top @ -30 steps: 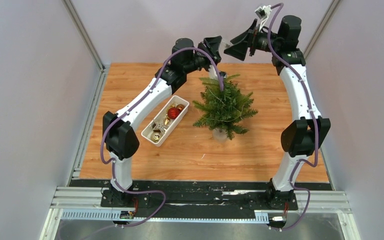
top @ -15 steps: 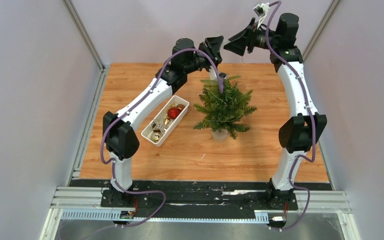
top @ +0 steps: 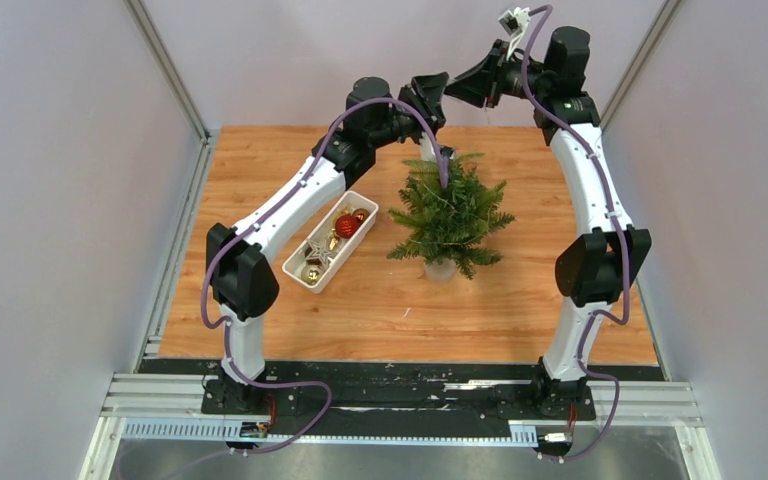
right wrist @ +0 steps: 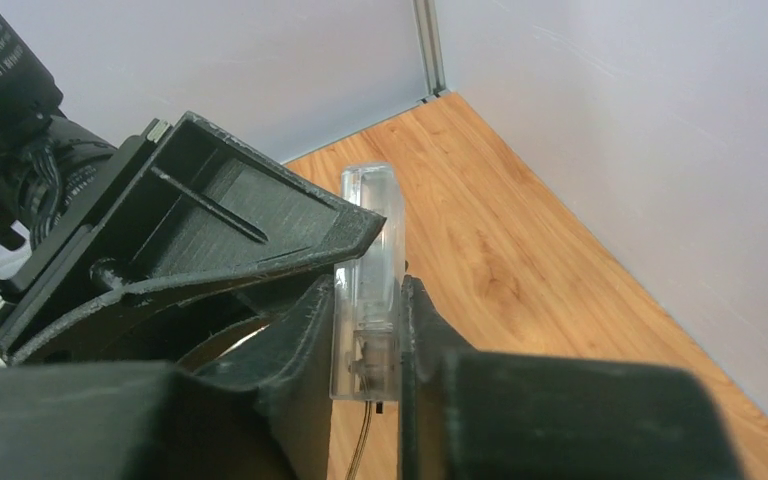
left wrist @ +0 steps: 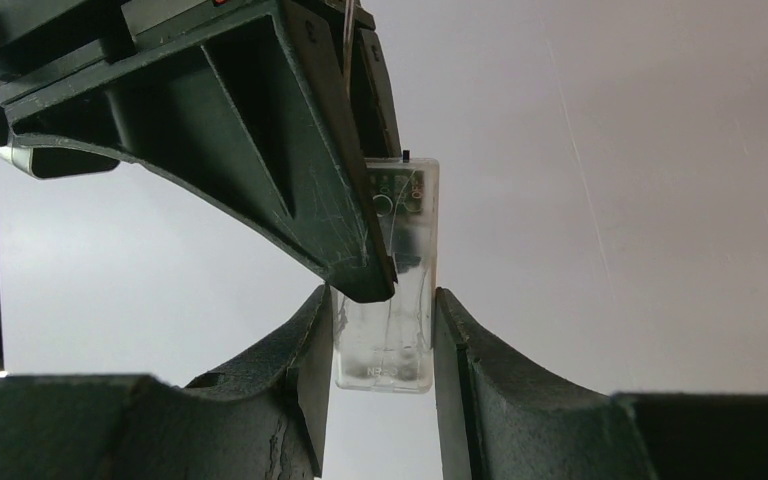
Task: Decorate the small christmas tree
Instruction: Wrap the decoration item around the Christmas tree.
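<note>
The small christmas tree [top: 448, 215] stands upright at the table's middle in the top view. High above its far side, my two grippers meet tip to tip. The left gripper [left wrist: 383, 335] is shut on the lower end of a clear plastic battery box [left wrist: 388, 290], and the right arm's finger [left wrist: 260, 150] overlaps the box's upper part. In the right wrist view the right gripper [right wrist: 368, 335] is shut on the same clear box [right wrist: 370, 270], with a thin wire [right wrist: 363, 440] hanging from its bottom end. In the top view the box itself is hidden between the jaws.
A white tray [top: 349, 254] left of the tree holds a red ball [top: 347, 225] and several gold ornaments. The left arm's purple cable [top: 438, 150] arcs over the treetop. Grey walls enclose the wooden table [top: 530, 336] on three sides.
The right gripper moved left toward the left gripper and went from wide open to shut on the clear box. The left gripper kept its grip and place.
</note>
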`<state>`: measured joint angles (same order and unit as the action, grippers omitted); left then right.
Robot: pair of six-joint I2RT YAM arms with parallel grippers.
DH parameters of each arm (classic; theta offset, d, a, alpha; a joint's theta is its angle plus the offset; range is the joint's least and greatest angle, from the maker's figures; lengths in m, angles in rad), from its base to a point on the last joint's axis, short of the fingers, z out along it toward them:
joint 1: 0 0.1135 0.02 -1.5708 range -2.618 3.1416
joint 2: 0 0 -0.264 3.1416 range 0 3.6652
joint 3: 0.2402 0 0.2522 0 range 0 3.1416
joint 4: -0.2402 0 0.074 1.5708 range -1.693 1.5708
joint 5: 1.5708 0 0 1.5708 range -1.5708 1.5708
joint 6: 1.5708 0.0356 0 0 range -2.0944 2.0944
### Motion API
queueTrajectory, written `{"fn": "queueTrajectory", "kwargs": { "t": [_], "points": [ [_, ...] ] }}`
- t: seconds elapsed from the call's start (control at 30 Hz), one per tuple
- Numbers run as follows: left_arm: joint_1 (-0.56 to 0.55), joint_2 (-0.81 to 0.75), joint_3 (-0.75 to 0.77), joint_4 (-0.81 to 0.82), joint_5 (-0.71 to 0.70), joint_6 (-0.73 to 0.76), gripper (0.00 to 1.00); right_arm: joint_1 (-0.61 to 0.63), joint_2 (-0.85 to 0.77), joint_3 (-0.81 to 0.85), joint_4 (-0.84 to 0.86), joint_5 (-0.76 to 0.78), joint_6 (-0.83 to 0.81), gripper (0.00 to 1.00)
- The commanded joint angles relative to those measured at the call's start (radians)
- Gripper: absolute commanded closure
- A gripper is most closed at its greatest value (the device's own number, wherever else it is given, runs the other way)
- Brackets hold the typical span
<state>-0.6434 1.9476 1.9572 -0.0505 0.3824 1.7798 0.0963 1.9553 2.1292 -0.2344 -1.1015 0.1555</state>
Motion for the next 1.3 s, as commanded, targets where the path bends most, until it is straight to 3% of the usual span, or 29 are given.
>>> {"fn": "queueTrajectory", "kwargs": {
  "t": [0.0,0.1,0.17,0.27,0.33,0.47,0.6,0.93,1.27],
  "points": [
    [-0.01,-0.031,0.03,-0.009,0.018,0.056,1.0,0.008,-0.017,0.018,0.011,0.007,-0.031,0.92],
    [-0.011,-0.033,0.016,0.007,0.009,0.058,0.96,0.009,-0.038,-0.005,0.009,0.029,-0.045,1.0],
    [-0.012,-0.034,0.008,0.028,0.001,0.053,0.8,0.008,-0.054,-0.026,0.009,0.072,-0.054,1.0],
    [-0.012,-0.036,0.008,0.043,-0.017,0.035,0.4,0.007,-0.065,-0.043,0.012,0.151,-0.042,1.0],
    [-0.011,-0.037,0.003,0.061,-0.037,0.032,0.21,0.008,-0.063,-0.042,0.017,0.203,-0.017,1.0],
    [-0.01,-0.042,0.0,0.085,-0.08,0.027,0.05,0.003,-0.04,-0.037,0.046,0.271,0.048,1.0],
    [-0.001,-0.058,-0.005,0.06,-0.102,0.031,0.0,-0.023,-0.01,-0.035,0.071,0.314,0.128,1.0],
    [0.059,-0.079,-0.015,0.055,-0.222,0.046,0.0,-0.076,-0.058,-0.144,0.146,0.453,0.216,1.0],
    [0.103,-0.182,-0.164,0.08,-0.262,-0.104,0.0,-0.084,-0.059,-0.237,0.196,0.501,0.232,1.0]
  ]
}}
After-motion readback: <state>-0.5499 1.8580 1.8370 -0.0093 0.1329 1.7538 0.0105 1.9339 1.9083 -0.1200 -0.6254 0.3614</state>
